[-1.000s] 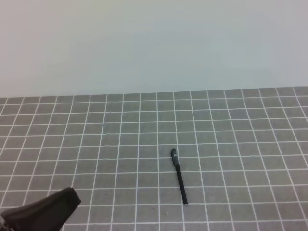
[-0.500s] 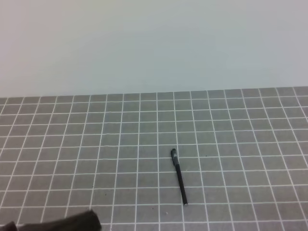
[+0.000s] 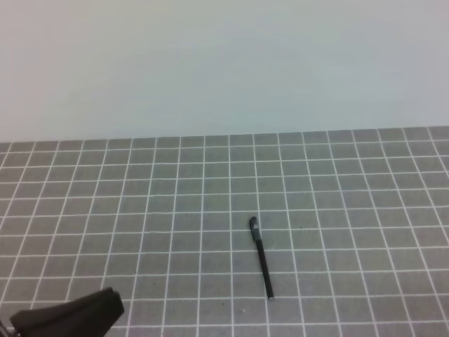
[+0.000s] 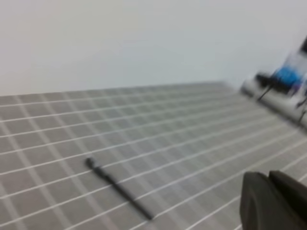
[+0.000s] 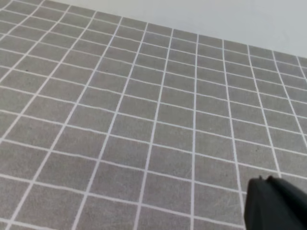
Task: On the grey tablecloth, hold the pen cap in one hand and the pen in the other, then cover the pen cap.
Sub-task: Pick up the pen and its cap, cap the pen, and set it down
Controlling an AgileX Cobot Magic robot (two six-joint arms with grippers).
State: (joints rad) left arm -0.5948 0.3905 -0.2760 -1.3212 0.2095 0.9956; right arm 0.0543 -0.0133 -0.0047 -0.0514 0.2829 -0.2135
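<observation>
Pen (image 3: 260,258) on grey tablecloth (image 3: 351,182), apart from shut jaws.

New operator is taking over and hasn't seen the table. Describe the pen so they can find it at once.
Look at the grey tablecloth with its white grid. Just right of centre, toward the near edge, lies the pen, a thin black stick across several squares. It is the only loose object in sight; the dark bulk at lower left is the left gripper.

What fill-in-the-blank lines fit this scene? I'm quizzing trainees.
1. The pen lies on a grey cloth printed with white ____.
2. The left gripper is ____ the pen, not touching it.
3. Its jaws are ____.
Missing: lines; left of; shut
</observation>
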